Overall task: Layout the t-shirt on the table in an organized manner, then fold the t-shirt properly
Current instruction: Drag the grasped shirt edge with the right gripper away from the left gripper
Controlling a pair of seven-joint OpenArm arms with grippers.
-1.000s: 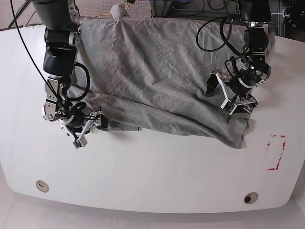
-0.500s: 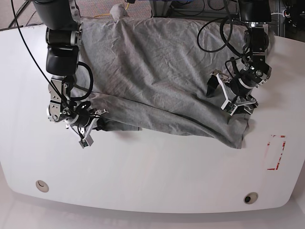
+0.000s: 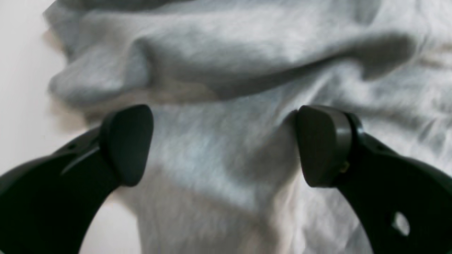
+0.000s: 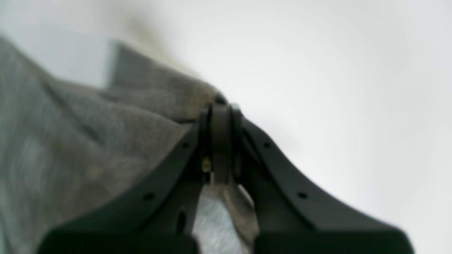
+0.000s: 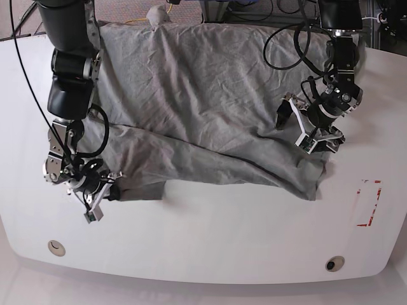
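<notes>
The heather-grey t-shirt lies wrinkled across the far half of the white table, its lower hem running from front left to right. My right gripper is shut on the t-shirt's lower-left corner near the table's left side. In the right wrist view the right gripper has its pads pressed together with the t-shirt pinched between them. My left gripper stands open over the shirt's right part. In the left wrist view the left gripper straddles a flat patch of t-shirt with folds beyond.
A red rectangular outline mark sits at the table's right, beyond the shirt's corner. Two round holes lie near the front edge. Black cables hang over the shirt's far right.
My right gripper has shut on the shirt's lower-left corner and drawn it left and toward the front edge, stretching the hem. The left gripper has stayed in place, open.
</notes>
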